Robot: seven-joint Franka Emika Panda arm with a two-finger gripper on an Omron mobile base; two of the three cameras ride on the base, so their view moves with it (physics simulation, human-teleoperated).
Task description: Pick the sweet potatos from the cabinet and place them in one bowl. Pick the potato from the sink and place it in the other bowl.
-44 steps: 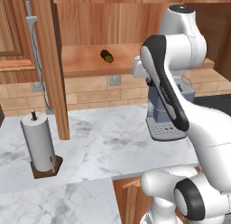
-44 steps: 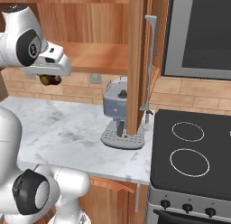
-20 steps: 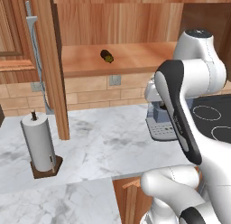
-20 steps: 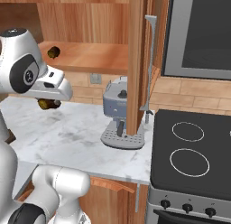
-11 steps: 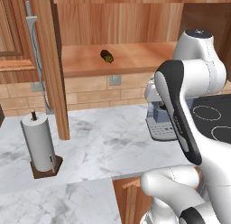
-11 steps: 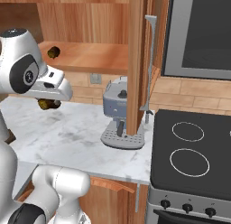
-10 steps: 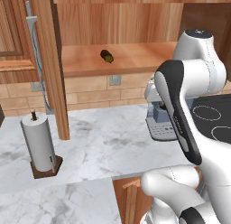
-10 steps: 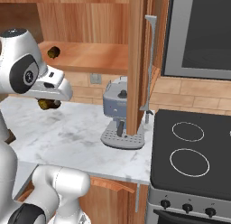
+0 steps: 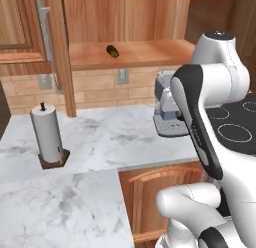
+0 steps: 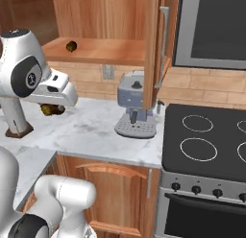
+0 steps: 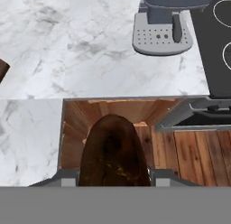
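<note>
One sweet potato [image 11: 114,151] is gripped in the end effector [image 10: 52,109], the dark tuber being seen large between the fingertips in the hand view and as a small brown lump under the white hand in the right base view. It is held out over the front edge of the marble desk [image 9: 100,142], above the lower wooden cupboard front and the floor planks. The second sweet potato [image 9: 112,51] lies on the plank shelf of the cabinet [image 9: 130,54], well apart from the arm.

The task is judged to be at an early stage: one tuber has been lifted out and is being carried, none is yet set in a bowl, and the other sweet potato and the potato from the sink are left to be fetched.

A coffee machine [image 10: 133,107] stands on the desk just beside the stovetop [image 10: 206,141], and a paper towel holder [image 9: 47,137] stands further left. The open cabinet door [image 10: 153,50] hangs near the coffee machine and could be struck on the return reach to the shelf
</note>
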